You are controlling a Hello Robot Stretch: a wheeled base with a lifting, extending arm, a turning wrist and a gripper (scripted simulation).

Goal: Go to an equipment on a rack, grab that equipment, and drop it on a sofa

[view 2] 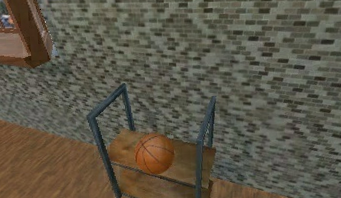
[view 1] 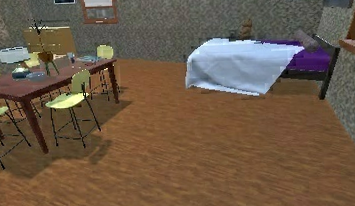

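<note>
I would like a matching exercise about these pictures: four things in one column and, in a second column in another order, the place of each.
1. round orange basketball
2. white crumpled blanket
3. pale yellow chair
4. brown wooden window frame

A. beside the dark wooden dining table
B. on the wooden shelf of the grey metal rack
C. high on the brick wall
D. draped over the purple bed

Pairs: 1-B; 2-D; 3-A; 4-C

Base on wood floor (view 1: 188, 156); front toward open room; arm side facing brick wall (view 2: 265, 50), rack (view 2: 189, 158) near.
</note>
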